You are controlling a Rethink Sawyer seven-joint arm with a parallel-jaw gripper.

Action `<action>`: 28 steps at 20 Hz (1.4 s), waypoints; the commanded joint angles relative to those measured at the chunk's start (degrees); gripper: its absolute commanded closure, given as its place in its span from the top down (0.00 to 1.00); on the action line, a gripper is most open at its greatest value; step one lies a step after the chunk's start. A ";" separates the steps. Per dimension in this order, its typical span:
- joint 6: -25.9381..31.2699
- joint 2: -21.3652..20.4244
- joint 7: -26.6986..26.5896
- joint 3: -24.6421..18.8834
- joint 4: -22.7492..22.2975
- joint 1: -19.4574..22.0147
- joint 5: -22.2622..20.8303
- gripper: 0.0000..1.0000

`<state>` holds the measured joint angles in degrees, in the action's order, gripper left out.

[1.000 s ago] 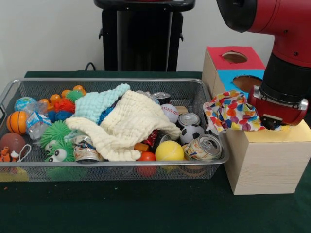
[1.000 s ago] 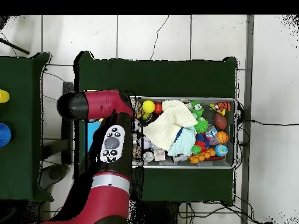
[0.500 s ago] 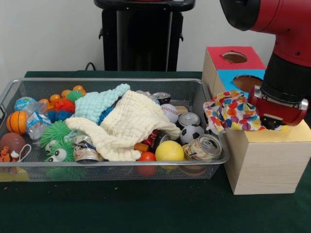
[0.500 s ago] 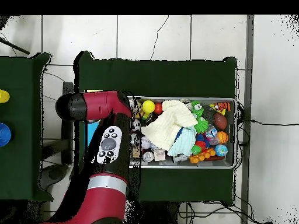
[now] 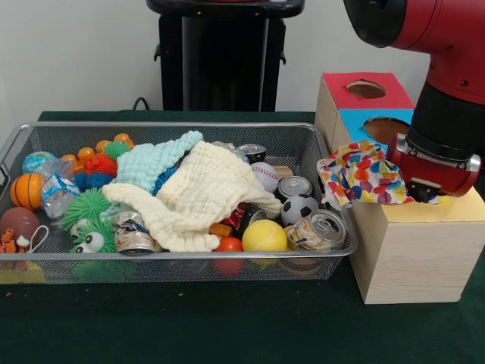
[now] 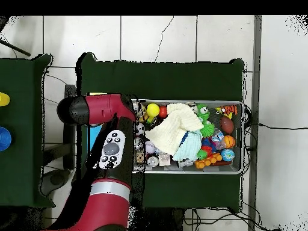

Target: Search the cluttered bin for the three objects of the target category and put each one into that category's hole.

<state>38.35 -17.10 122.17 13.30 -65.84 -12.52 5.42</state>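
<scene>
The gripper (image 5: 424, 191), fingers hidden so I cannot tell their grip, hangs over the yellow box top (image 5: 462, 208) with a spotted cloth (image 5: 356, 176) at its 9 o'clock, while two cloths (image 5: 198, 191) wait in the bin (image 5: 189, 254).

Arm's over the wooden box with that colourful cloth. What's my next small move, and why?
Probably nudge the cloth down into the box top's near section. It drapes over the box's edge toward the wire bin beside the arm's red end, not yet dropped in. The tool itself is hidden, so I can't tell whether it has let go.
</scene>
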 commanded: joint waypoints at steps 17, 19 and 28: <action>5.45 0.48 6.41 -4.04 -5.03 2.55 1.47 1.00; 6.66 -0.06 6.11 -3.93 -4.76 2.59 1.51 1.00; 9.85 -2.66 4.92 -4.00 -5.18 2.96 1.92 1.00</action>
<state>39.81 -17.44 122.17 13.26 -65.88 -12.28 6.14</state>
